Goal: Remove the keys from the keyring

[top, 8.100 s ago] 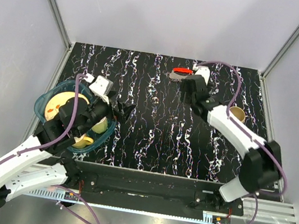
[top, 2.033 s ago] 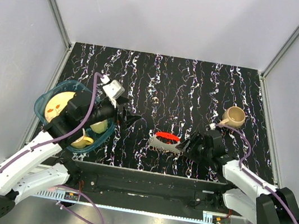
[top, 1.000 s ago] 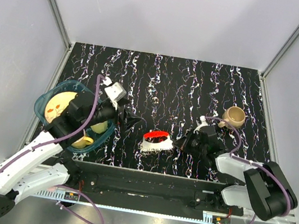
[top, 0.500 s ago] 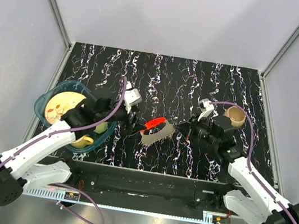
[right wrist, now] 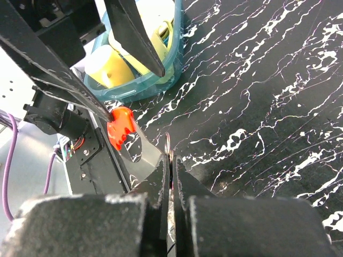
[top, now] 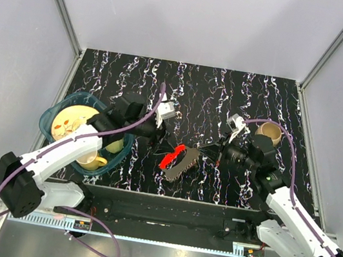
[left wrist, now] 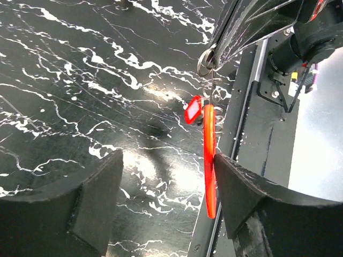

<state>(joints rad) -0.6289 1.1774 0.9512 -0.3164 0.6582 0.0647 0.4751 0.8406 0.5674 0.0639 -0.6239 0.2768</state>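
My right gripper (right wrist: 171, 160) is shut on the thin metal keyring (right wrist: 168, 143), holding it above the table's front centre (top: 206, 148). From the ring (left wrist: 205, 60) hang a small red-headed key (left wrist: 193, 110), the long red oval tag (left wrist: 209, 155) seen edge-on, and the grey fob (top: 182, 165). My left gripper (left wrist: 169, 155) is open around the hanging bunch. Its right finger (left wrist: 252, 198) touches the red tag and its left finger (left wrist: 80, 209) stands well clear. In the top view the left gripper (top: 165, 146) sits just left of the tag (top: 170, 156).
A teal bowl (top: 52, 116) with yellow dishes stands at the left, under the left arm. A tan mug (top: 269, 132) sits at the right, behind the right arm. The black front rail (left wrist: 241, 107) lies in front of the hanging bunch.
The right gripper has lifted the keyring off the table and carried it forward to the front centre. The left gripper has swung right to meet it, and its jaws have narrowed around the tag.
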